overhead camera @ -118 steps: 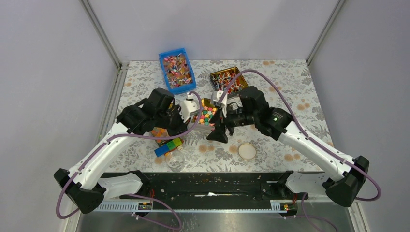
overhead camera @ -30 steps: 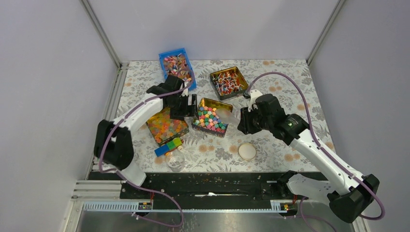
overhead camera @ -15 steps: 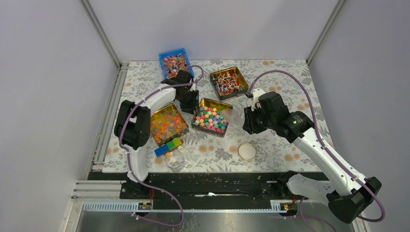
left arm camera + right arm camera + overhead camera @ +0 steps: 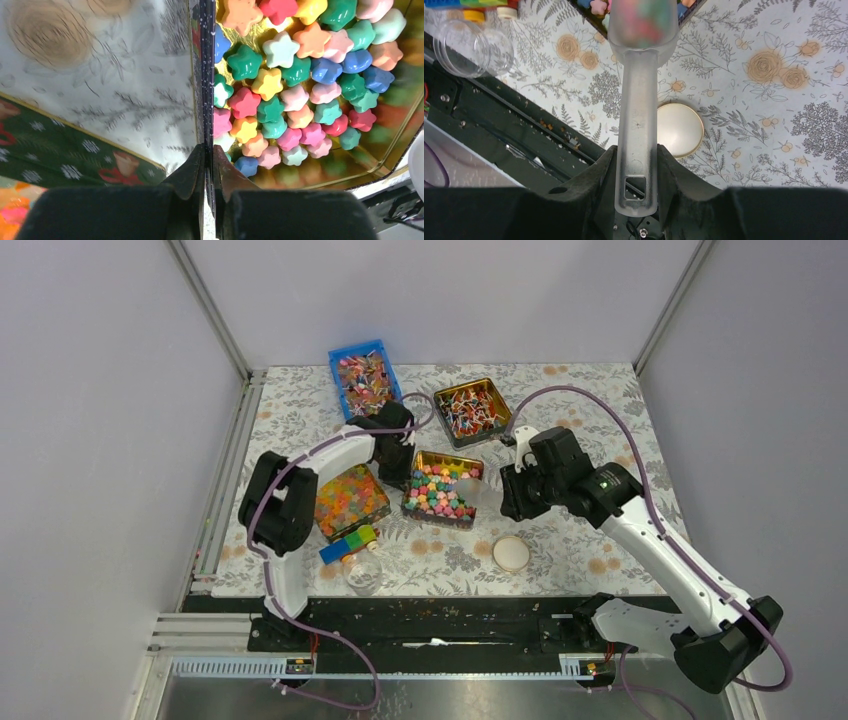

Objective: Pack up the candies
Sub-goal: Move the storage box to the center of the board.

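The candies [image 4: 438, 490], small star-shaped pieces in pink, green, blue, yellow and orange, fill a gold tin [image 4: 449, 458] at the table's middle. They fill the right half of the left wrist view [image 4: 295, 75]. My left gripper [image 4: 396, 455] is shut on the tin's left wall [image 4: 206, 75], its fingertips [image 4: 197, 157] pinching the thin rim. My right gripper [image 4: 508, 492] is shut on the handle of a translucent scoop [image 4: 637, 115]. The scoop's bowl [image 4: 642, 22] hangs over the tin's right edge with blurred pink and green shapes inside.
A tin of orange gummy pieces [image 4: 349, 502] lies left of the candy tin. A blue bin [image 4: 365, 380] and a gold tin [image 4: 472, 410] of twisted-wrapper sweets stand behind. Near the front are coloured blocks [image 4: 348, 543], a clear jar [image 4: 363, 573] [image 4: 471, 47] and a round white lid [image 4: 511, 553] [image 4: 679, 129].
My left gripper has moved down onto the tin's wall, and the tin has shifted slightly with it. My right gripper with the scoop has moved to the right and down.
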